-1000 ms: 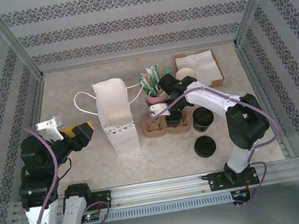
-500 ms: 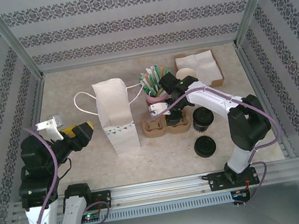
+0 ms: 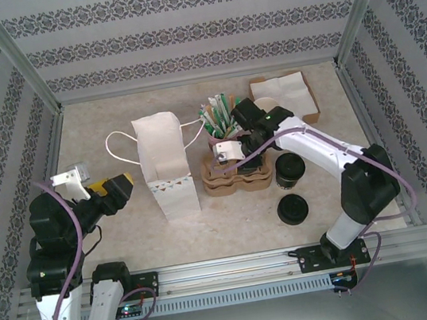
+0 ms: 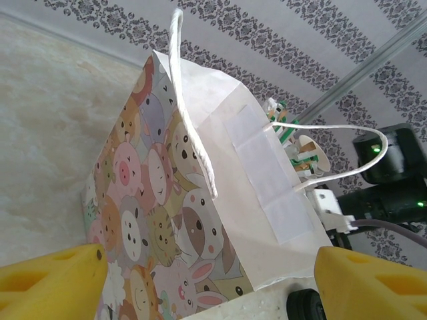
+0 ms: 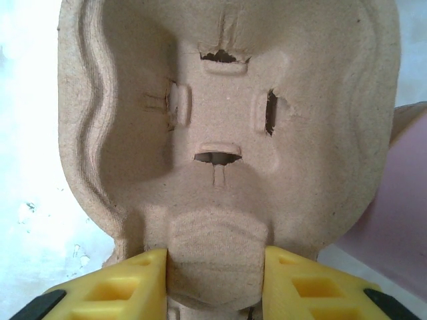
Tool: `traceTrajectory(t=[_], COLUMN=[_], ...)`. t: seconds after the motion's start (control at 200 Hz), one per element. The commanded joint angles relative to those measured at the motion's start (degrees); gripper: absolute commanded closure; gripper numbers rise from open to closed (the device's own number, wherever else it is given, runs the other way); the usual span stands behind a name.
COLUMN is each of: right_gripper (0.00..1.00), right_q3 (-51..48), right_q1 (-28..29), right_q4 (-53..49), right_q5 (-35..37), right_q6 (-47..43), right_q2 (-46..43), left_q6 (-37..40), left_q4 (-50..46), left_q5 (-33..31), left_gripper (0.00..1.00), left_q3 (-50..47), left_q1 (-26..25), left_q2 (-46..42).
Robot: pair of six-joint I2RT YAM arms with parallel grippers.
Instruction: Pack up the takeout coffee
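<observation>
**Right tool (image 5: 215,267) clamped on carrier (image 5: 220,127), coffee (image 3: 289,169) on desk (image 3: 230,218)**

A yellow finger (image 5: 113,287) presses each side of the carrier's middle ridge. The coffee stands upright, just right of the carrier, touched by neither tool. A loose lid (image 3: 292,209) lies closer to the desk's near edge. The left tool (image 3: 125,181) hangs beside the bag (image 3: 165,167), its fingers apart with nothing between them. The bag stands upright, left of the carrier.

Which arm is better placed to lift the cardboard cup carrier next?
Right. The right gripper is closed on both sides of the centre ridge of the cup carrier. The left gripper hangs open on the other side of the paper bag, away from the carrier.
</observation>
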Motion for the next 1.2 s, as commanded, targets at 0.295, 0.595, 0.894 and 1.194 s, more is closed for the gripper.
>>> traceTrajectory(t=[0.295, 0.595, 0.894, 1.194], right_gripper=[0.63, 0.64, 0.67, 0.68], right_q3=[-3.6, -5.9, -6.2, -3.4], right_q1=[3.7, 6.7, 10.2, 11.3], right_q4=[-2.2, -2.3, -3.1, -4.9], right_q5=[3.4, 9.7, 15.2, 18.1], right_q6=[7.4, 21.1, 36.0, 49.5], right_q2=[-14.2, -23.6, -32.0, -38.2], left_q6=[2.2, 2.6, -0.8, -4.5], left_q4=[-0.3, -0.6, 4.5, 7.9], left_q5=[-4.1, -6.2, -3.3, -0.3], left_gripper=[0.18, 0.18, 0.19, 0.21], left_q3=[7.4, 16.2, 20.1, 16.0], left_q1=[0.4, 0.4, 0.4, 0.4], left_q2=[3.3, 13.0, 23.3, 23.2])
